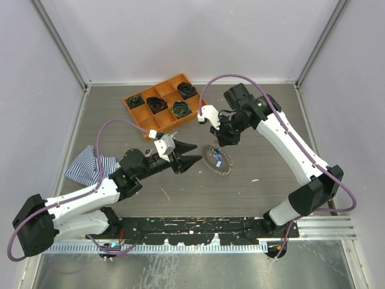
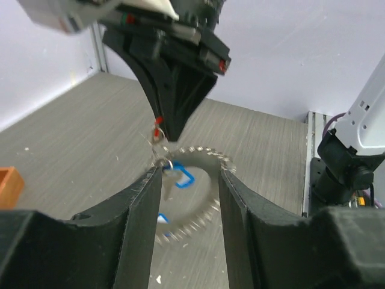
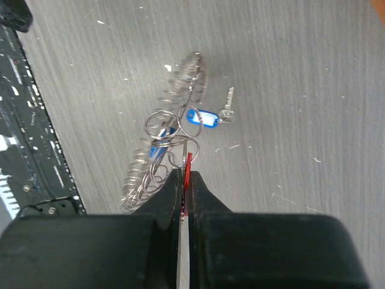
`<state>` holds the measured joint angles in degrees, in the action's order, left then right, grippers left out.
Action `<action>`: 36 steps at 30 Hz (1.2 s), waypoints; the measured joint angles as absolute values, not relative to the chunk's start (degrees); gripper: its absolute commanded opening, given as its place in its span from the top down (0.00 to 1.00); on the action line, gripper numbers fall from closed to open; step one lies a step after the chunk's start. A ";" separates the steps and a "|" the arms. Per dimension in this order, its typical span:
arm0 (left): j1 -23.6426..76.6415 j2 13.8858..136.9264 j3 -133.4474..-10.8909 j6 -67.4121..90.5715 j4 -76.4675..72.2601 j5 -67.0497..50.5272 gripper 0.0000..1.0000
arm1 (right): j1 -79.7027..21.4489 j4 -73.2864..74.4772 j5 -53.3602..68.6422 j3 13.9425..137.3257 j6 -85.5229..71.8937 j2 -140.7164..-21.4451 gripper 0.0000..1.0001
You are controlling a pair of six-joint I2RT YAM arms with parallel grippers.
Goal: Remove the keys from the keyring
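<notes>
A striped cloth [image 1: 90,165] lies at the far left of the table [image 1: 271,174]. An orange tray [image 1: 165,103] of black coils sits farther back, and both are well apart from the work.

The left gripper [image 1: 197,153] reaches in from that side with its jaws parted about halfway, grasping nothing. Its tips stand just beside the keyring's near edge, and from its wrist camera the ring shows through the gap between the fingers.

The keyring [image 1: 218,160] hangs in the air between the two grippers — a wire loop crowded with small silvery pieces. It is tipped up on edge rather than lying flat, with none of it resting on the surface. A blue-tagged key [image 3: 207,117] hangs off its side.

To the right, the right gripper [image 3: 185,173] comes down from above with its jaws clenched on a red tag [image 3: 187,165]. A thin sliver of the tag shows between the fingertips, and small split rings link it to the main loop.

As I judge it, the bunch is light and jangly, stiff in each metal piece but floppy as a whole, so it will likely swing. The plastic tags give the best purchase — flat and less slippery than wire. The free gripper would do well to pin the fringed loop itself, close to the red tag's split ring, so the pull works against something held.
</notes>
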<state>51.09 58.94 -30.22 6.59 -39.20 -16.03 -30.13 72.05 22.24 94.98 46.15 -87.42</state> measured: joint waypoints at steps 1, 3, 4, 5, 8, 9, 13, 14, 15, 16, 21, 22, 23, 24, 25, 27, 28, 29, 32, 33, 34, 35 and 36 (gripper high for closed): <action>51.53 59.29 -31.57 5.30 -38.39 -15.92 0.55 | -30.13 72.07 22.90 94.39 45.60 -87.05 0.99; 52.25 59.92 -33.10 3.36 -37.39 -15.62 0.55 | -30.13 72.10 23.90 93.51 44.42 -86.72 0.99; 52.82 60.36 -33.69 2.15 -36.82 -15.35 0.55 | -30.15 72.03 24.32 93.21 43.79 -86.65 0.99; 53.39 60.80 -34.06 1.41 -36.14 -14.94 0.56 | -30.15 72.01 24.60 92.97 43.24 -86.63 0.99; 54.61 62.33 -34.96 -0.51 -33.76 -13.39 0.58 | -30.15 71.59 25.21 92.18 41.39 -86.63 0.99; 54.83 62.85 -35.33 -0.82 -32.82 -12.84 0.59 | -30.15 71.46 25.30 91.98 40.93 -86.63 0.99; 55.09 65.06 -37.60 -0.89 -29.93 -10.41 0.59 | -30.15 70.67 25.85 91.48 39.33 -86.63 0.99; 55.09 65.47 -38.11 -0.82 -29.52 -9.96 0.59 | -30.15 70.48 25.98 91.46 38.98 -86.63 0.99; 55.09 65.91 -38.76 -0.62 -28.84 -9.37 0.59 | -30.15 70.22 26.09 91.37 38.76 -86.63 0.99; 55.07 66.19 -39.27 -0.38 -28.40 -8.91 0.59 | -30.15 70.11 26.11 91.35 38.57 -86.63 0.99; 55.09 67.81 -42.74 3.73 -25.45 -5.87 0.64 | -30.15 69.43 26.15 91.26 37.34 -86.63 0.99; 55.09 68.14 -43.53 4.67 -24.73 -5.21 0.64 | -30.15 69.41 26.20 91.26 37.17 -86.63 0.99; 55.09 68.53 -44.53 5.89 -23.62 -4.23 0.65 | -30.15 69.38 26.24 91.26 37.06 -86.63 0.99; 55.09 68.86 -45.32 7.14 -22.68 -3.42 0.65 | -30.13 69.38 26.30 91.26 36.86 -86.63 0.99; 55.09 69.04 -45.78 8.05 -22.02 -2.96 0.65 | -30.13 69.38 26.37 91.26 36.71 -86.63 0.99; 55.20 69.21 -46.46 10.00 -20.62 -2.09 0.65 | -30.15 69.38 26.55 91.26 36.45 -86.63 0.99; 55.29 69.28 -46.68 10.70 -19.99 -1.67 0.65 | -30.15 69.38 26.61 91.26 36.25 -86.63 0.99; 55.53 69.38 -47.05 11.40 -18.98 -1.15 0.64 | -30.13 69.36 26.68 91.26 36.16 -86.63 0.99; 56.58 69.63 -47.94 12.73 -16.78 0.25 0.64 | -30.15 69.12 26.83 91.26 35.86 -86.63 0.99; 56.82 69.65 -48.03 12.97 -16.51 0.60 0.64 | -30.15 69.01 26.92 91.26 35.83 -86.63 0.99; 57.23 69.65 -48.16 13.34 -15.81 1.34 0.64 | -30.13 68.88 26.96 91.26 35.81 -86.63 0.99; 57.49 69.67 -48.18 13.72 -15.55 1.85 0.63 | -30.13 68.82 27.00 91.26 35.79 -86.63 0.99; 57.74 69.71 -48.18 14.06 -15.40 2.33 0.63 | -30.13 68.75 27.09 91.26 35.75 -86.65 0.99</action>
